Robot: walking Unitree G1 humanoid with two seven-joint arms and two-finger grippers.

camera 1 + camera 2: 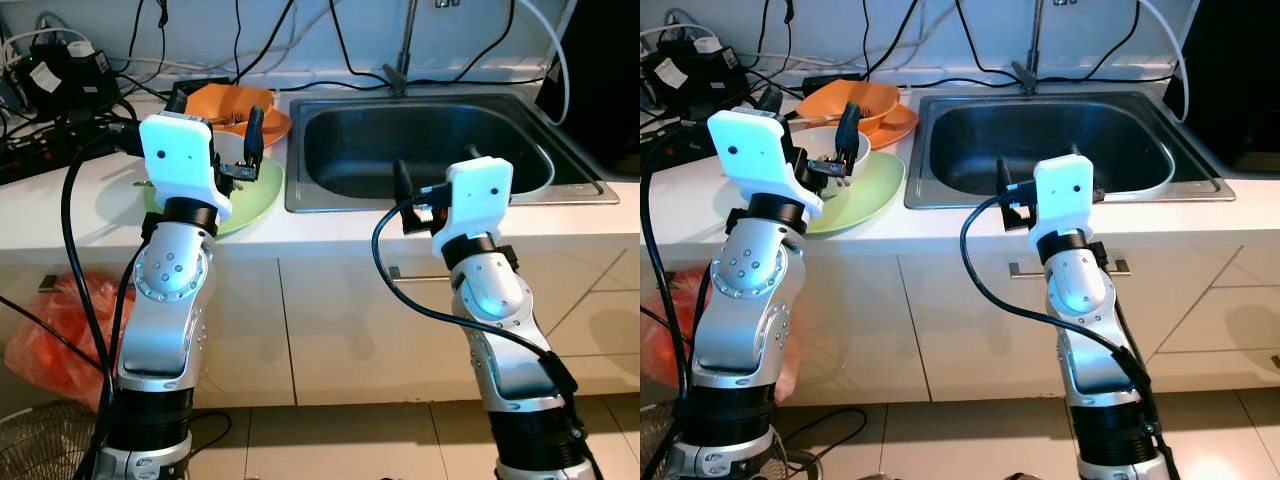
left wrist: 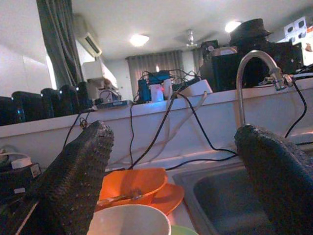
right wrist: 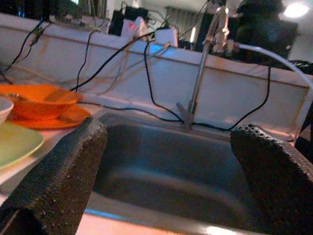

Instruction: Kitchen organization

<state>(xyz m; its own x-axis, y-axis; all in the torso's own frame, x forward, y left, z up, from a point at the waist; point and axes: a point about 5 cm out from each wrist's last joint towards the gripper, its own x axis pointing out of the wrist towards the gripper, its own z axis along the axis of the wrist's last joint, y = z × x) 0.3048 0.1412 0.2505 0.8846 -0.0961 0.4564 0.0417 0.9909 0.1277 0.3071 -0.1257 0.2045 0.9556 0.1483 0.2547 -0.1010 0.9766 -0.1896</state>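
Note:
A white bowl [image 1: 836, 151] sits on a light green plate [image 1: 252, 196] on the white counter, left of the steel sink [image 1: 298, 204]. Behind them an orange bowl [image 1: 228, 101] with a utensil in it rests on an orange plate [image 1: 277, 126]. My left gripper [image 1: 216, 126] hovers open just above the white bowl [image 2: 129, 220], one finger on each side of it, pointing toward the wall. My right gripper [image 3: 168, 161] is open at the sink's front rim, aimed into the bare basin toward the faucet [image 3: 198, 83], with nothing between its fingers.
Power strips and tangled black cables [image 1: 50, 75] crowd the counter's back left and run along the wall. An orange plastic bag [image 1: 55, 335] and a fan grille [image 1: 40, 440] lie on the floor at the left. Cabinet doors [image 1: 340, 320] stand shut below the counter.

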